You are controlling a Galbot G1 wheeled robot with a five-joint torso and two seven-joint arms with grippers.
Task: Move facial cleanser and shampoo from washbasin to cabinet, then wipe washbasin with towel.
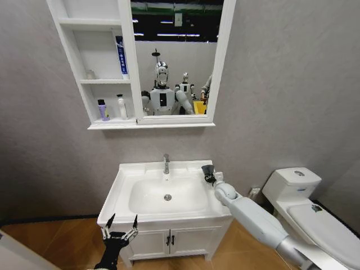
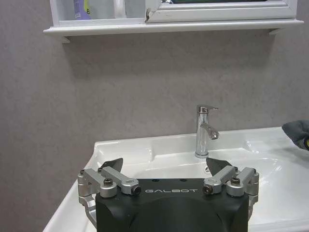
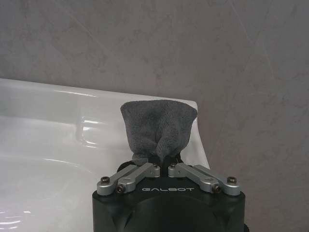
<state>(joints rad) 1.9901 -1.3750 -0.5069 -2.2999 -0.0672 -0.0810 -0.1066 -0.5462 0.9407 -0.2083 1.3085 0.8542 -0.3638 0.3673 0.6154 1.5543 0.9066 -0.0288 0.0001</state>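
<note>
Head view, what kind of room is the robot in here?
Most likely a bathroom, perhaps a mock-up: a white washbasin with a chrome tap, a toilet beside it, and a mirrored cabinet on the wall above.

Left arm cut off by lower edge of head view, only left gripper and bit of wrist showing at 7 o'clock. Right arm ran out of frame at 5 o'clock. Right gripper's fingertips buried in towel; contact with washbasin under cloth hidden. Two small bottles on cabinet lowest shelf too small to read labels. In left wrist view, towel clipped at 3 o'clock, cabinet shelf contents cut at 12 o'clock. Toilet clipped at 4 o'clock.
</note>
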